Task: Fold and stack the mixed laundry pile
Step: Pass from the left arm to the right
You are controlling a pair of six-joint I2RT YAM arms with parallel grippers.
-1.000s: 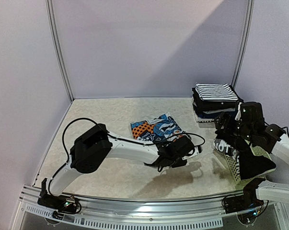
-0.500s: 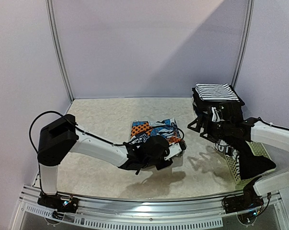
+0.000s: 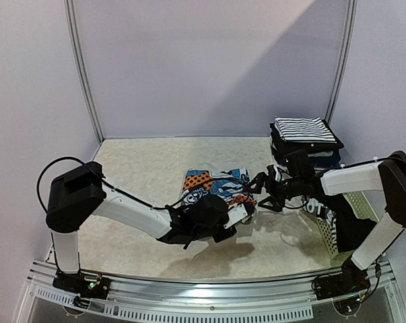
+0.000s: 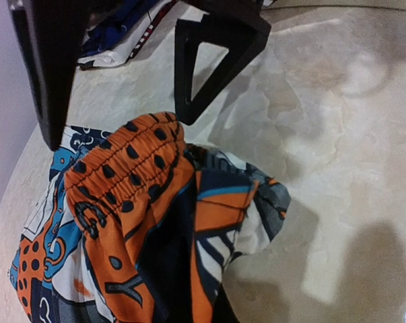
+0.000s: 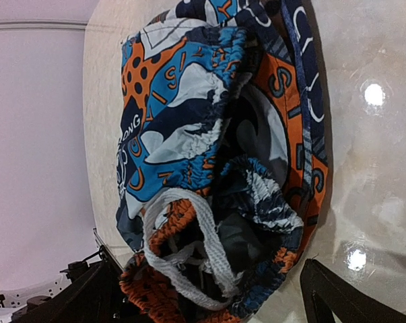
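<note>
The printed shorts [image 3: 216, 183], orange, blue, white and black, lie at mid table. My left gripper [image 3: 236, 214] is at their near edge, and in the left wrist view the orange elastic waistband [image 4: 125, 165] is lifted and runs down into my hidden jaws, so it looks shut on the cloth. My right gripper [image 3: 258, 192] is open at the shorts' right edge. In the right wrist view its fingers [image 5: 337, 296] straddle the waistband and white drawstring [image 5: 203, 242]. A folded stack topped by the white black-striped garment [image 3: 303, 128] sits at the back right.
A white lattice basket [image 3: 356, 202] with a dark garment hanging over it stands at the right, beside the right arm. The right gripper's black fingers [image 4: 209, 60] show at the top of the left wrist view. Metal frame posts stand at the back corners.
My right arm swung left from the basket to the shorts' right edge. My left gripper moved left along the near edge and lifted the shorts' waistband.
</note>
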